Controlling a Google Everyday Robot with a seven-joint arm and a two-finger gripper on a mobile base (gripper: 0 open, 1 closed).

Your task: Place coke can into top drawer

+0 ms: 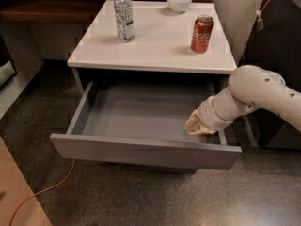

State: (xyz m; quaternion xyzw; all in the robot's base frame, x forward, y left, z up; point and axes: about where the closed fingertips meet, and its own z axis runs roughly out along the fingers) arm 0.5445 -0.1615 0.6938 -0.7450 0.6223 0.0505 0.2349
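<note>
The red coke can (201, 33) stands upright on the white cabinet top (155, 41), toward its right side. Below it the top drawer (141, 149) is pulled wide out, its grey interior bare. My gripper (197, 126) sits low at the drawer's front right corner, just inside the front panel, at the end of the white arm (254, 95) that comes in from the right. It is well below and in front of the can, not touching it.
A clear plastic bottle (123, 15) stands on the left of the cabinet top and a white bowl (179, 2) at the back centre. An orange cable (47, 189) runs across the floor at left. A dark cabinet (282, 27) stands at the right.
</note>
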